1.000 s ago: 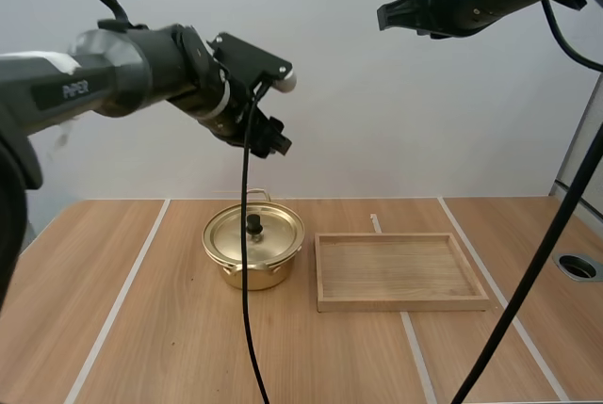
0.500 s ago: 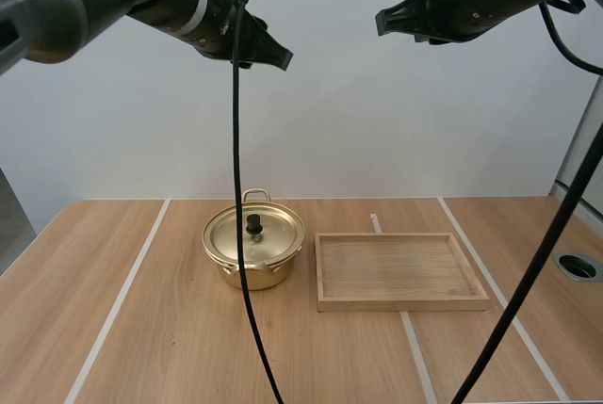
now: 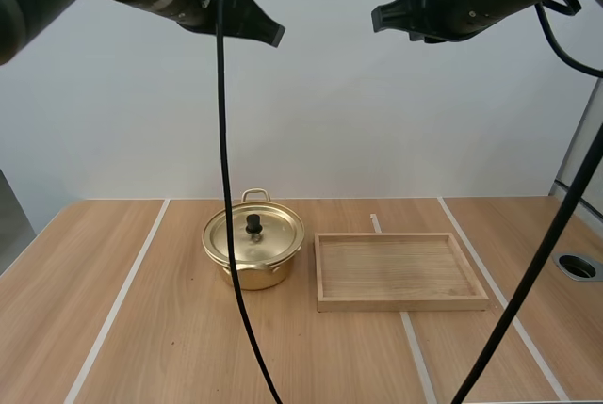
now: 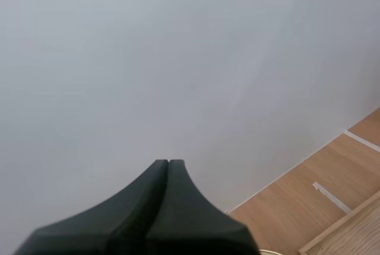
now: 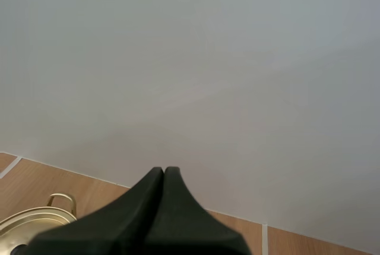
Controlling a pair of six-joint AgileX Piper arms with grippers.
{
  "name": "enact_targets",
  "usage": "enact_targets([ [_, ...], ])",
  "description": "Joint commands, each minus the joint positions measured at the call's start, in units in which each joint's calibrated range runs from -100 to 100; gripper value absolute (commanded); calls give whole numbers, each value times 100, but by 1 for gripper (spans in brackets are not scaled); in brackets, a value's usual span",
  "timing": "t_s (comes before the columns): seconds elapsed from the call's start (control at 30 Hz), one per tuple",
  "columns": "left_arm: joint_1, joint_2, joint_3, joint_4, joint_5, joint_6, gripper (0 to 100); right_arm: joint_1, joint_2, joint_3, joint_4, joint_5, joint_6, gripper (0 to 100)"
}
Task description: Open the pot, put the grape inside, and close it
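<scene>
both the left gripper (image 3: 274, 36) and right gripper (image 3: 379, 19), fingers pressed together, hang high above the lidded pot (image 3: 256, 273) and the tray respectively; descending unopened, the left could knock the pot's lid (image 3: 270, 234) askew.

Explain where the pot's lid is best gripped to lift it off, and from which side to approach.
Grip the small black knob at the centre of the lid, coming straight down from above. The lid lies flat and level on the pot, so the upright knob is its only raised part to pinch.
</scene>
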Motion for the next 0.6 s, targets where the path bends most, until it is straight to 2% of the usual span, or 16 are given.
enact_targets([
  [0.0,-12,-353,-50,-33,82,-58,0,-16,-131,-17,197,79,57,0],
  [0.23,-12,-1037,-50,-42,111,-105,0,-16,-172,-17,330,285,268,0],
  [0.37,-4,-1327,-35,406,-144,-1285,0,-16,-288,54,330,269,399,0],
  [0.43,-4,-1452,-35,835,-383,-1930,0,-16,-428,203,345,122,453,0],
  [0.57,-4,-1565,-35,1442,-173,-2569,0,-16,-737,606,384,1,453,0],
])
